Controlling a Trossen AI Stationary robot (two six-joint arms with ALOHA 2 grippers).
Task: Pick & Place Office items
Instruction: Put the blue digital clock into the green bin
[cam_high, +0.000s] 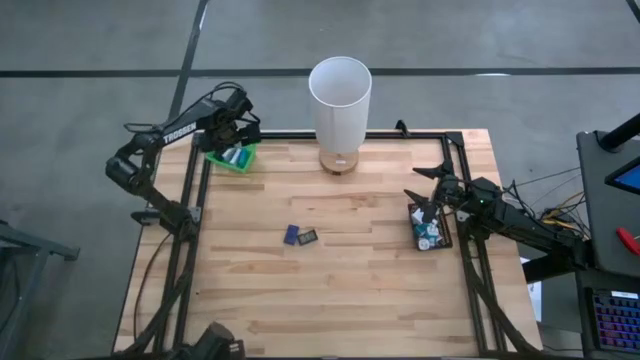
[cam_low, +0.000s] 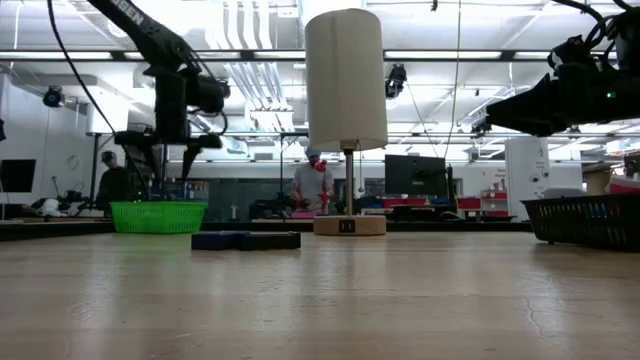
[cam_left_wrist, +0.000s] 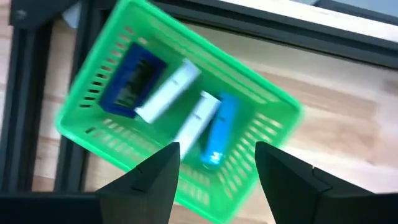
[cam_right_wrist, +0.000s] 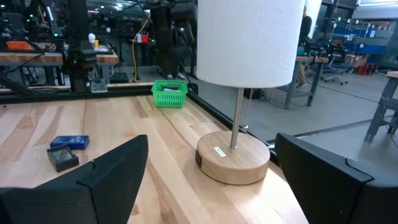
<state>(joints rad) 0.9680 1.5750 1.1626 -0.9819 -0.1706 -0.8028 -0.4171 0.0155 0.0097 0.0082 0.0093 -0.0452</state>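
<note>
Sorting nearly done, two pieces left mid-tabletop

I have the left gripper (cam_left_wrist: 214, 165) above the green basket (cam_high: 233, 160), fingers apart and empty over four pieces inside; the right gripper (cam_high: 432, 194) hangs over the black tray (cam_high: 430, 228), fingers wide, holding nothing. A dark blue piece (cam_high: 291, 234) and a dark piece (cam_high: 308, 237) remain on the tabletop (cam_high: 330, 300).

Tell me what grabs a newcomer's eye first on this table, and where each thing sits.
The tall white cylindrical lamp on its round wooden base stands at the table's far edge, near the middle. At the far left corner, the left gripper hovers with parted fingers over the bright green plastic basket holding blue and white pieces. Two small dark blue office items lie mid-table, and the open right gripper hangs above the black tray at the right edge.
</note>
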